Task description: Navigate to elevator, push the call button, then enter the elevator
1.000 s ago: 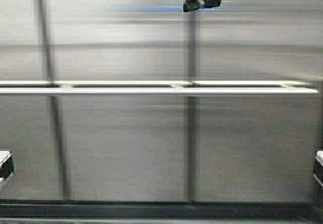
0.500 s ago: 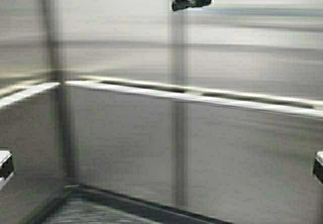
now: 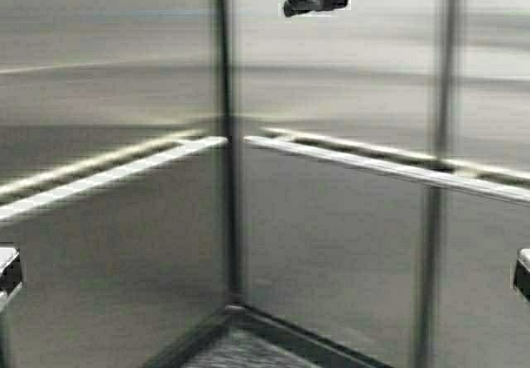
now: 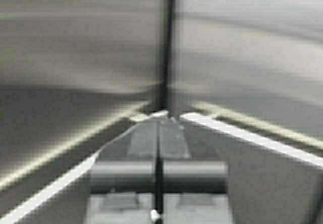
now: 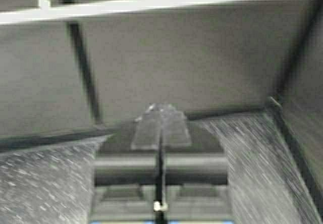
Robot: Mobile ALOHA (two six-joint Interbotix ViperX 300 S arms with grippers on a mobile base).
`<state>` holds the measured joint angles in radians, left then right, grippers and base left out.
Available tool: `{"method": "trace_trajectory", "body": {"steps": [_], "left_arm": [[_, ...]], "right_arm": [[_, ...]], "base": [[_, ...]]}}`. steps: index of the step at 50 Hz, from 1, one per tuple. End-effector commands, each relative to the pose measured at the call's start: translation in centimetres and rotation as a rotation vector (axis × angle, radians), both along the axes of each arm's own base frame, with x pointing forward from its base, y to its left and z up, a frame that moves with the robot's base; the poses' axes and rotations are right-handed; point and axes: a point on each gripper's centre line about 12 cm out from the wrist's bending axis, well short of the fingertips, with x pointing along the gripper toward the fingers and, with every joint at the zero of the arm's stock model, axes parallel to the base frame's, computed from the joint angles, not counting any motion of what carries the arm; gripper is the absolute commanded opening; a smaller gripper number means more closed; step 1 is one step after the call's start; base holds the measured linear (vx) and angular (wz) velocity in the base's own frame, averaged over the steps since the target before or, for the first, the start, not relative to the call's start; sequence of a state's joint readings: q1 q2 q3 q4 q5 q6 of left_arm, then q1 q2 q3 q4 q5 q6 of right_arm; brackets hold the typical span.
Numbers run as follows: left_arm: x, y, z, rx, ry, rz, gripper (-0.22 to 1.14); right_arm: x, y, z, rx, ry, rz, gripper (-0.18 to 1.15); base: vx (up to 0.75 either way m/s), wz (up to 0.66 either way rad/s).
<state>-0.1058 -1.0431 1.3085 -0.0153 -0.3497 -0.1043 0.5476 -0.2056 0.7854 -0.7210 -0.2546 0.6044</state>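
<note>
The robot stands inside the elevator (image 3: 331,244), facing a corner of its steel walls at about 11 o'clock, the handrail (image 3: 364,165) running off both ways from it. No call button or doors are in sight. By my reckoning the pressing and entering are done, with little left but settling in place. The left gripper (image 4: 157,125) and right gripper (image 5: 160,115) both have their jaws pressed together, holding nothing.
</note>
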Motion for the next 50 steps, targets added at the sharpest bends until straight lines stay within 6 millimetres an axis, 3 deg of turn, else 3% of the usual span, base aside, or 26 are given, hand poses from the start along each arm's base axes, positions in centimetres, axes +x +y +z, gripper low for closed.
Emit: {"method": "trace_trajectory", "body": {"steps": [1,28,50], "left_arm": [[0.5,-0.1,0.8,-0.001,-0.012,-0.001,0.02],[-0.2,0.0,0.5,-0.019,-0.015,-0.003,0.02],[-0.2,0.0,0.1,-0.024,-0.005,-0.004,0.02]], "right_arm": [[-0.4,0.1,1.2,0.029,-0.028,0.008,0.07],[-0.5,-0.1,0.6,0.025,-0.006,-0.002,0.07],[-0.7,0.8,0.6,0.048,0.005,0.013,0.07]], "base": [[0.17,0.49],[0.14,0.49],[0.06,0.65]]}}
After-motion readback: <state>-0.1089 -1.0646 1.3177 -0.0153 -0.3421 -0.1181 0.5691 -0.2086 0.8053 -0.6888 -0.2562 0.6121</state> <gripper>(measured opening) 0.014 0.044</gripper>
